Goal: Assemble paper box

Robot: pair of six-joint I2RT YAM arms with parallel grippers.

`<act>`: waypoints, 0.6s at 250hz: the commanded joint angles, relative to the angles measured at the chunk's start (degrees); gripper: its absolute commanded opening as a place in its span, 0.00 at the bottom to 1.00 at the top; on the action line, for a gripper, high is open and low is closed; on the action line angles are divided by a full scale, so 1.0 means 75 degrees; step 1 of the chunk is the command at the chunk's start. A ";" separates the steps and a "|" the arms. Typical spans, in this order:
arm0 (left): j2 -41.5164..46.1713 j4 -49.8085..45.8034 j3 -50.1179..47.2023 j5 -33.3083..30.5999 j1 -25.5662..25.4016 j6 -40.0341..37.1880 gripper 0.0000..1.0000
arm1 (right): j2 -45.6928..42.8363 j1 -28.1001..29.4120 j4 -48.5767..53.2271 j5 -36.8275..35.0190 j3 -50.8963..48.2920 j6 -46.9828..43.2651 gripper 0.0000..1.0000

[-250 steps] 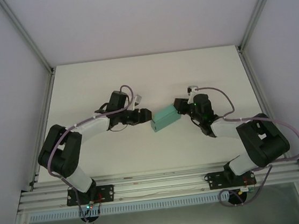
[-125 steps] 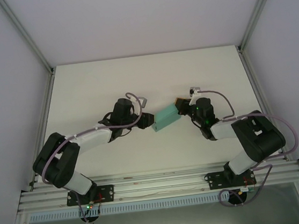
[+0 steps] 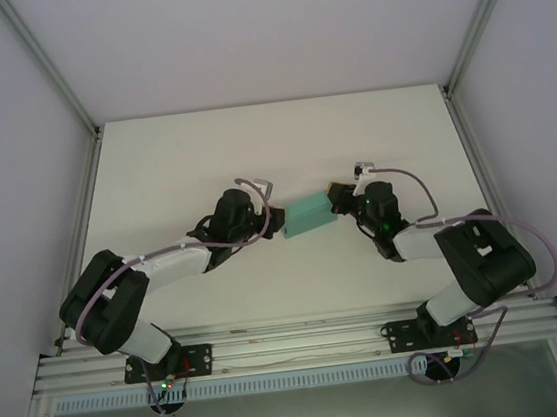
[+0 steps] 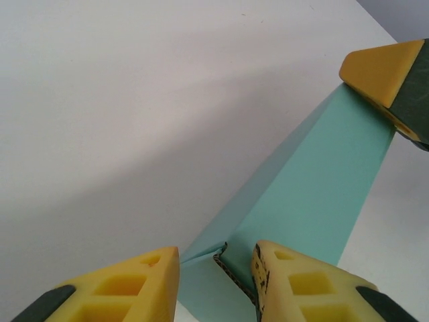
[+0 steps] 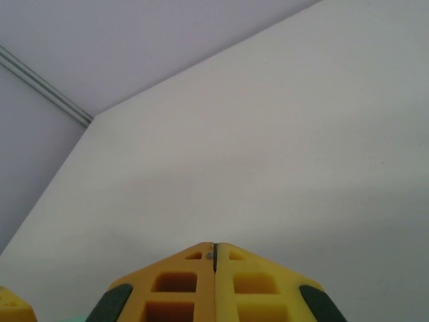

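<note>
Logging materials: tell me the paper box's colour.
Plain teal-green; the paper box shows best in the left wrist view.

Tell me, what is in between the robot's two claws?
The teal paper box lies between the left claw and the right claw, with one claw at each end. The top view shows this best.

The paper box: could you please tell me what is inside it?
Its inside is hidden: the paper box shows only closed teal faces, with an end flap's edge between the left gripper's fingers.
</note>
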State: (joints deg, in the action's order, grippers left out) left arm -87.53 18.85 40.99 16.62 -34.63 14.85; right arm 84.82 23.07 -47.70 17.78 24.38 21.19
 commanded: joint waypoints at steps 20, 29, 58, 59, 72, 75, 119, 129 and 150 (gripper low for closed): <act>-0.0375 -0.2563 0.0484 -0.0761 -0.0008 -0.0005 0.39 | -0.0484 0.0101 0.4259 -0.0289 0.0284 -0.0069 0.17; -0.0386 -0.2743 0.0764 -0.0773 0.0000 0.0039 0.47 | -0.0600 0.0106 0.4710 -0.0487 0.0525 -0.0004 0.21; -0.0505 -0.3201 0.1599 -0.0667 0.0001 0.0084 0.57 | -0.0851 0.0101 0.5398 -0.0597 0.1132 0.0011 0.28; -0.0511 -0.3215 0.1629 -0.0663 0.0001 0.0083 0.58 | -0.0853 0.0106 0.5417 -0.0587 0.1155 0.0005 0.28; -0.0547 -0.3424 0.1987 -0.0567 0.0001 0.0066 0.66 | -0.0943 0.0102 0.5672 -0.0631 0.1424 0.0007 0.28; -0.0550 -0.3471 0.2058 -0.0570 0.0009 0.0080 0.69 | -0.0957 0.0107 0.5756 -0.0661 0.1501 0.0020 0.28; -0.0419 -0.4321 0.2992 -0.0879 0.0087 0.0291 0.98 | -0.1261 0.0108 0.6640 -0.1063 0.2366 -0.0046 0.52; -0.0318 -0.4458 0.3143 -0.1002 0.0139 0.0386 1.00 | -0.1318 0.0105 0.6876 -0.1197 0.2545 -0.0113 0.57; -0.0116 -0.4699 0.3411 -0.1071 0.0398 0.0651 1.00 | -0.1427 0.0101 0.7281 -0.1359 0.2919 -0.0319 0.66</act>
State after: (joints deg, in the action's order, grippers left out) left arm -91.31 -9.89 62.92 11.42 -34.11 16.97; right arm 76.44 23.73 -2.20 11.81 42.26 20.93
